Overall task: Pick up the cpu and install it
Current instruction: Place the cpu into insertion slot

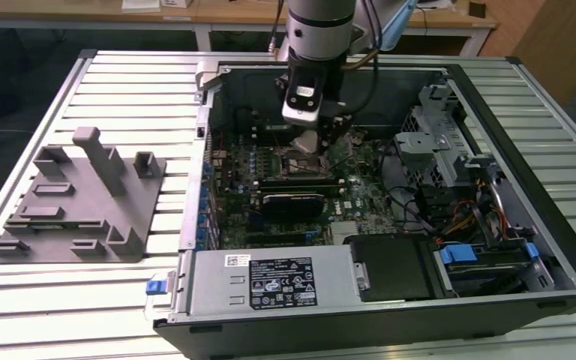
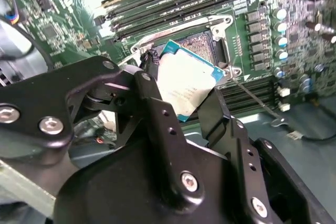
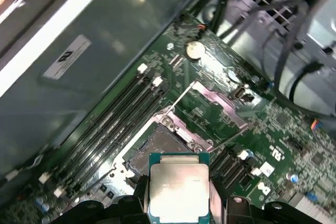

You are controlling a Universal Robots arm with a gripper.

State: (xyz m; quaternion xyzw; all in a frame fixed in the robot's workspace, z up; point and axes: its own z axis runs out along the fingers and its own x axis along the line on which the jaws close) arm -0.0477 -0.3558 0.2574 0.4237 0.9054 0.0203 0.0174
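Carriage of the cpu point(image 2: 185, 80) to its seat is the step in hand, I judge; the gripper point(image 2: 184, 88) is clamped on the chip by two opposite edges, just over the open socket point(image 2: 202, 43); whether a corner touches the frame I cannot tell; seating calls for squaring the chip with the socket and a level, gentle descent. The second wrist view gives the chip's skew against the frame; the first wrist view gives the bare socket bed near the chip; the exterior view adds the gripper hanging at one o'clock of the socket, and a grey fixture point(image 1: 78, 202) well apart at nine o'clock of the computer case point(image 1: 368, 322).
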